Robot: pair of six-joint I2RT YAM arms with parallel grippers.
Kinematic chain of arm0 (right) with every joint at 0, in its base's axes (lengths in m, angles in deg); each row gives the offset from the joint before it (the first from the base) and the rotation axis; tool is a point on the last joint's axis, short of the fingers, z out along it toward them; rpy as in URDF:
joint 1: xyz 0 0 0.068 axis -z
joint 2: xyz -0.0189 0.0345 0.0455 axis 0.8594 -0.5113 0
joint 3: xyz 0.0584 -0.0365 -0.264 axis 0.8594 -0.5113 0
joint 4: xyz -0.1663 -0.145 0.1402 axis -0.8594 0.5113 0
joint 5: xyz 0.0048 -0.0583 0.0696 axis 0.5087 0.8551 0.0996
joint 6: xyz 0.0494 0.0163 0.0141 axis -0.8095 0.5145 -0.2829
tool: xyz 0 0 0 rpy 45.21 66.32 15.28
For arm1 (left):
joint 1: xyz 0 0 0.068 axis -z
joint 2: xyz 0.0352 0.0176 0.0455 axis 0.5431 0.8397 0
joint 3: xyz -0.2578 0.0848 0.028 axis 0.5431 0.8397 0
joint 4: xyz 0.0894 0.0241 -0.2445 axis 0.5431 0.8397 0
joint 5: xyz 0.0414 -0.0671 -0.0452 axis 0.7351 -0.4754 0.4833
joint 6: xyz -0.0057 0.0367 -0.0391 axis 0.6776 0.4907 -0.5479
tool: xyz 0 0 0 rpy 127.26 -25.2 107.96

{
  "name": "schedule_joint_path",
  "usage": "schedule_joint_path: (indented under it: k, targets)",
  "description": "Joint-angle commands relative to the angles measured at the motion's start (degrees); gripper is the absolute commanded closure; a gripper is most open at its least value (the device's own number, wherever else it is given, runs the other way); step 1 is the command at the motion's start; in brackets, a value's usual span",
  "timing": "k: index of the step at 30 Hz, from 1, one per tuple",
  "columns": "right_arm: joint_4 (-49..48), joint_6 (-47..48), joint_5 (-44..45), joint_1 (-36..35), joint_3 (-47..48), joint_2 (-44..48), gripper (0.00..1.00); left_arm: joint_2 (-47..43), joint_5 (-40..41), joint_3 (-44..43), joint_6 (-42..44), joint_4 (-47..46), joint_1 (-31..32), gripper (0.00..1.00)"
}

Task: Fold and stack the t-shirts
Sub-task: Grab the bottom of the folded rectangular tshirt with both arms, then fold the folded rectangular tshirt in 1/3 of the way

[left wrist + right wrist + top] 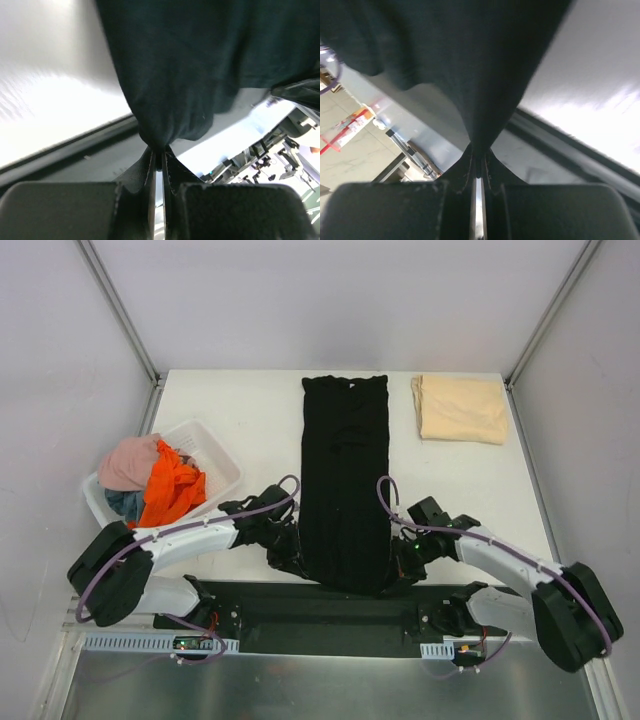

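Where the two arms met the near edge of the table, the left gripper was clenched on one near corner of the black t-shirt and the right gripper on the other, each pinching a gathered tuck of dark cloth. The shirt lay as one long narrow strip down the middle of the table, its near hem bunched between the two grippers just beyond the black base plate, its collar end reaching almost to the far edge. To its left, apart from the cloth, one white plastic basket sat at an angle by the left edge, near the left arm. It held three crumpled shirts: a pink one, an orange one and a grey-blue one, mostly buried. Bare tabletop lay open on both sides of the black strip. At the far right corner one tan t-shirt lay folded flat, apart from the black one. Grey walls closed the table on three sides.
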Motion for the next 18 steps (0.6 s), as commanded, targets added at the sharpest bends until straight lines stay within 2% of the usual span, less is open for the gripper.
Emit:
schedule_joint_path:
  k: [1, 7, 9, 15, 18]
  targets:
    - [4.51, -5.47, -1.17, -1.73, 2.2, 8.23, 0.99, -6.43, -0.6, -0.76, -2.67, 3.25, 0.69, 1.0]
    - [7.6, -2.14, 4.44, -1.39, 12.56, 5.36, 0.99, -6.53, 2.9, -9.19, 3.55, 5.97, 0.25, 1.0]
    - [7.34, -0.65, 7.61, -0.16, 17.21, 4.21, 0.99, -5.57, 5.02, -12.8, 6.46, 6.85, -2.1, 1.0]
    - [5.15, 3.4, 9.9, 5.64, 25.84, -3.7, 0.99, 0.32, 11.43, -21.94, 13.05, 7.29, -6.69, 1.0]
    - [4.18, 4.28, 11.48, 6.61, 31.46, -8.25, 0.99, 4.8, 10.48, -26.25, 15.16, 7.29, -9.15, 1.0]
